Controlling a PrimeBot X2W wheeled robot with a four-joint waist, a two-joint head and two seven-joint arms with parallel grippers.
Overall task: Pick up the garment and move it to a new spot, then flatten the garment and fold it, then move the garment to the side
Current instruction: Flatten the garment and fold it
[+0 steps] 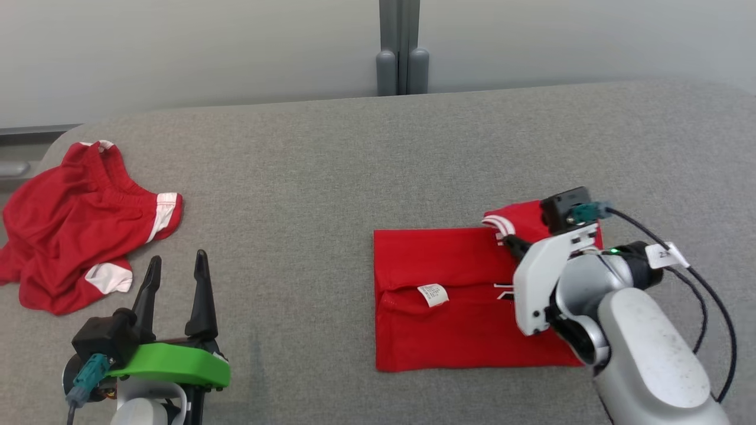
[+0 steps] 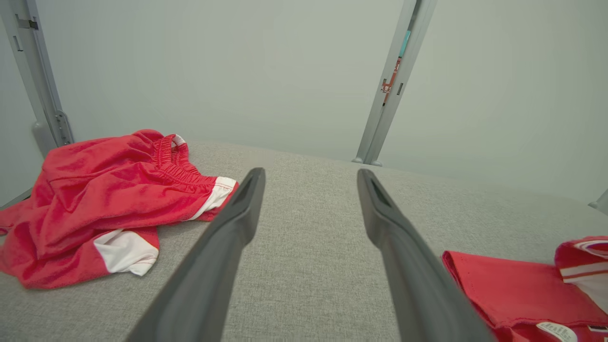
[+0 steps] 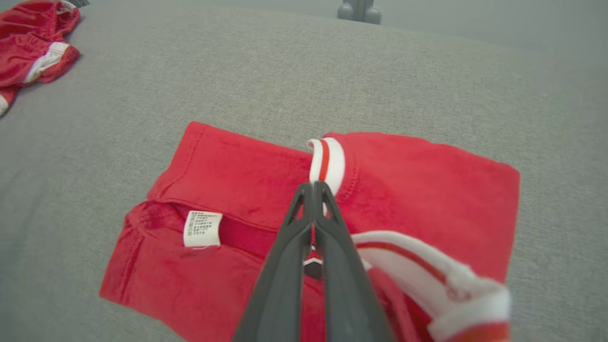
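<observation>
Risks pulling the folded garment [image 1: 443,265], at the bench's [image 1: 331,177] right, open if dragged by the trim [image 3: 326,159] alone, with right pincer [image 3: 313,187] clamped there and left pincer [image 1: 177,260] apart, idle.

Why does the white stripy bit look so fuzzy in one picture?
Right wrist view: the striped trim sits very close to the lens, so it blurs; the label farther off looks sharper. Head view: the folded garment looks crisp.

The left tool [image 1: 178,255] has dark fingers [image 1: 202,295] and a green bracket [image 1: 171,363].
</observation>
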